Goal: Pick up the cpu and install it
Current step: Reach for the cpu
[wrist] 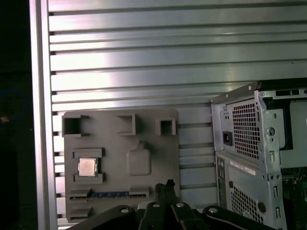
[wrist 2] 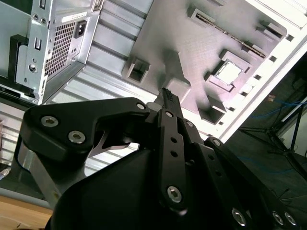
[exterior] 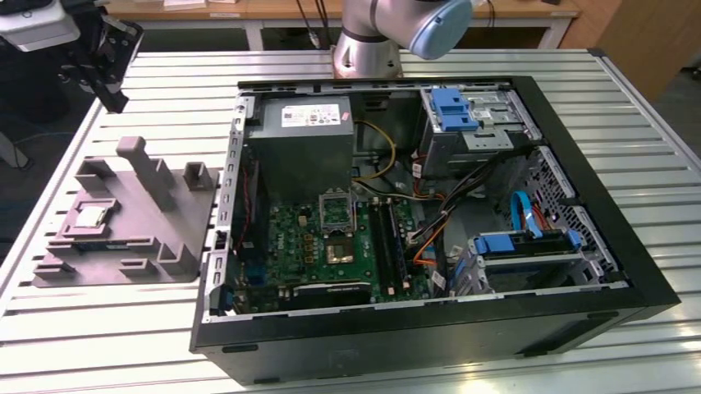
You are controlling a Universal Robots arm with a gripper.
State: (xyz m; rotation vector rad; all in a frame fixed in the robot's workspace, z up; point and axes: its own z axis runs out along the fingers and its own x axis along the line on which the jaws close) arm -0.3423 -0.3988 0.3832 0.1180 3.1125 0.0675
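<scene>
- Upper left of the exterior view: my gripper (exterior: pixel 114 98) hangs above the table edge, jaws pressed together with nothing between them.
- Left of centre: the grey tray (exterior: pixel 164 238) holds the cpu (exterior: pixel 90 216), lying flat in its square recess, well apart from the gripper.
- Centre to right: the open computer case (exterior: pixel 438 341) holds the green motherboard (exterior: pixel 295 246). Its socket (exterior: pixel 341 245) looks unfilled to me.
- My reading is that nothing is done yet, so both the pickup and the install are left.
</scene>
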